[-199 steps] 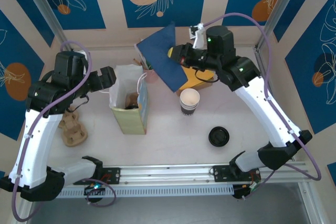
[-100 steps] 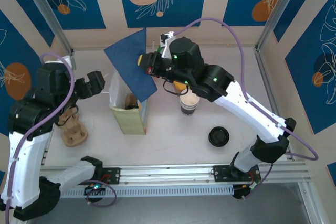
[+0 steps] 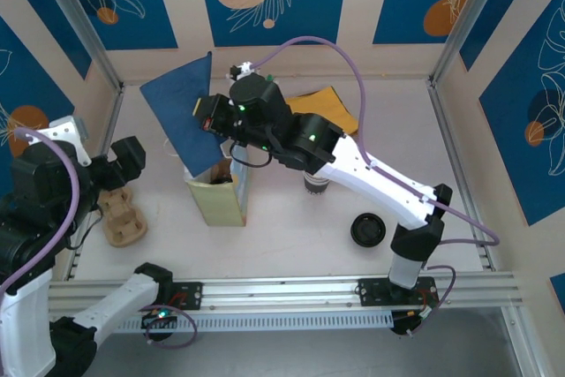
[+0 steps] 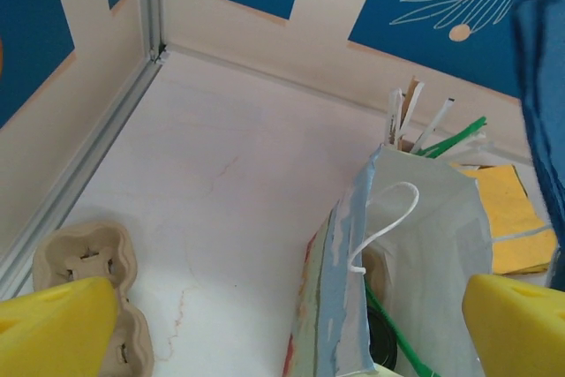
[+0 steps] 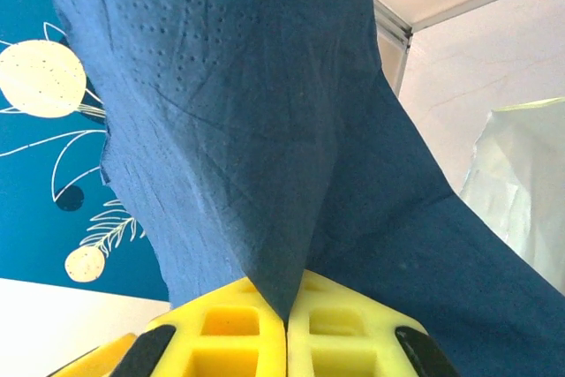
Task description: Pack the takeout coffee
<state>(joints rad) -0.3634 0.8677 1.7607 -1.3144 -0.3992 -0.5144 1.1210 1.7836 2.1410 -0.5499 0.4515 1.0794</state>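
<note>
Takeout coffee sits low inside the paper bag, its black lid barely visible. The right arm stretches toward 10 o'clock, its tool pinching the blue napkin above the bag, farther left than before. The left tool, spread wide, has retreated toward 8 o'clock.

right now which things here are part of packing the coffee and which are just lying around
Job: bag; coffee, seemingly the dark lid inside it; blue napkin in the right gripper.
Lying about: striped cup; loose lid; carrier; yellow sheets.
</note>
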